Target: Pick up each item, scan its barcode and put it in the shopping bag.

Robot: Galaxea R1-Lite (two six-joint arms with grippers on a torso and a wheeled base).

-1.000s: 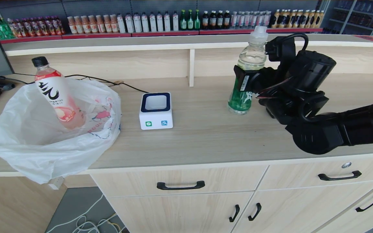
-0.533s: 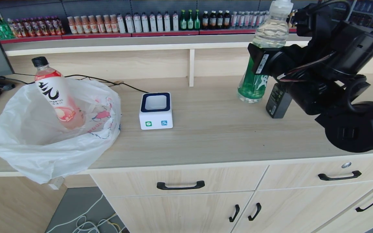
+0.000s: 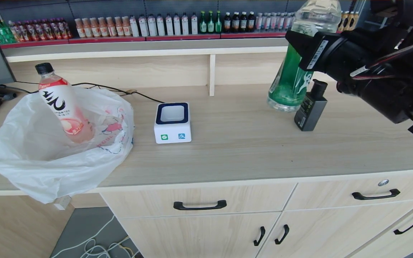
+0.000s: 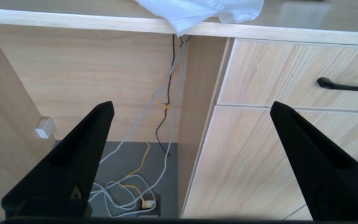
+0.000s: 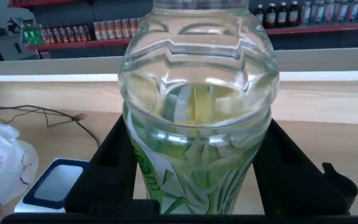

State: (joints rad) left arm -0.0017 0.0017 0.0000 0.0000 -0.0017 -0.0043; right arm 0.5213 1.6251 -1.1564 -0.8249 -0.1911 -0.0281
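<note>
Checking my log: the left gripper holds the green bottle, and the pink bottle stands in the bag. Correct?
Not quite: the right gripper holds the green bottle, as the head view shows, with that arm on the robot's right. The left gripper is open and empty. The rest stands: the pink bottle stands in the bag.

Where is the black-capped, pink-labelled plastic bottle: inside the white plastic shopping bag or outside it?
Inside: the pink-labelled plastic bottle leans tilted, its lower part within the white plastic shopping bag.
</note>
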